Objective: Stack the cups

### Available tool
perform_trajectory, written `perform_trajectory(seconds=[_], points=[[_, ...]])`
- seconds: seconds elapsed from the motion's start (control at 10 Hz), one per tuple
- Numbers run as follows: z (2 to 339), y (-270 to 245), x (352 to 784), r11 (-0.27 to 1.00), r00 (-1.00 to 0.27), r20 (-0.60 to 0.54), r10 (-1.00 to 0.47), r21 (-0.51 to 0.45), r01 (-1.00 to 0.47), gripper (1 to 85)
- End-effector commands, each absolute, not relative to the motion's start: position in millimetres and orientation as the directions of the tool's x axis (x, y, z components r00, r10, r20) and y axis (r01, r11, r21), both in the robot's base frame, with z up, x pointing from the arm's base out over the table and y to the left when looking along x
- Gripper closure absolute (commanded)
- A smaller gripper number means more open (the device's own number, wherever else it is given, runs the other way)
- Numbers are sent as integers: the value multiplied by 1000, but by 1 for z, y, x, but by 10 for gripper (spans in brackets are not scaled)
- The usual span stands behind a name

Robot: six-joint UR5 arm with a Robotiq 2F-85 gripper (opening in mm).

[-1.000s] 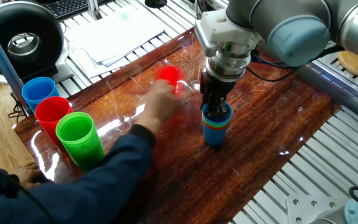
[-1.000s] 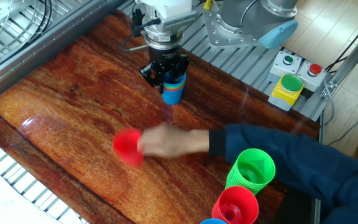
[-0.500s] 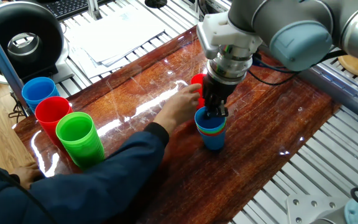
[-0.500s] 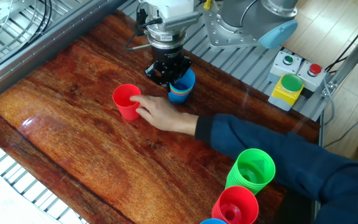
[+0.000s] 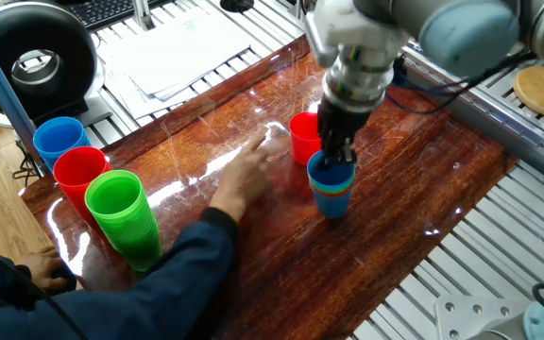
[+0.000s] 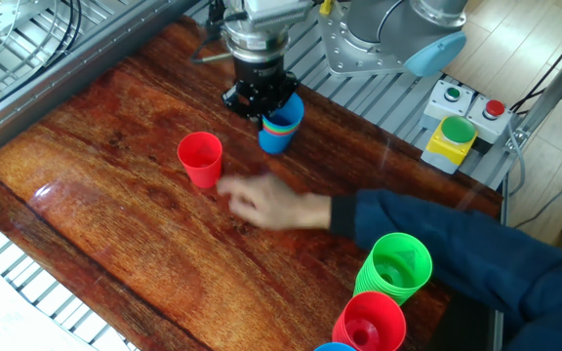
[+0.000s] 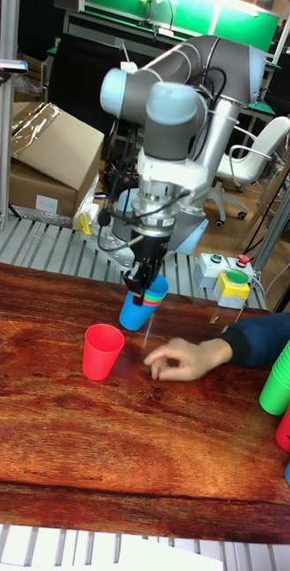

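My gripper (image 5: 336, 159) (image 6: 263, 103) (image 7: 145, 284) is shut on the rim of a stack of nested cups (image 5: 331, 195) (image 6: 278, 131) (image 7: 140, 308), blue outside with green and red rims showing. In the tall fixed view the stack hangs tilted just above the table. A single red cup (image 5: 304, 138) (image 6: 201, 159) (image 7: 102, 351) stands upright on the table close beside the stack, apart from it.
A person's hand (image 5: 244, 175) (image 6: 271, 203) (image 7: 180, 359) hovers over the table near the red cup. Larger green (image 5: 121, 212) (image 6: 396, 265), red (image 5: 80, 175) and blue (image 5: 58, 140) cup piles stand at the table's end. A button box (image 6: 454, 136) sits off the table.
The hand set the red cup down by the stack, let go and drew back. My gripper has lifted the stack slightly and tilted it.
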State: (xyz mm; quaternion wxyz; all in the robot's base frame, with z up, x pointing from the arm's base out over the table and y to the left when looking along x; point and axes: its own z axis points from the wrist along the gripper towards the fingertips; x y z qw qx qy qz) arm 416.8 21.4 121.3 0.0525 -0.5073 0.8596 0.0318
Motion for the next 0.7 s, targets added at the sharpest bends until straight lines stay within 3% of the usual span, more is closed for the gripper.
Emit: perform_trajectory(seconds=[0.0, 0.2, 0.6], points=[[167, 14, 430, 469, -469, -133, -873, 31, -883, 847], [197, 2, 446, 439, -441, -111, -891, 38, -898, 847], [223, -7, 472, 392, -390, -83, -917, -11, -920, 847]])
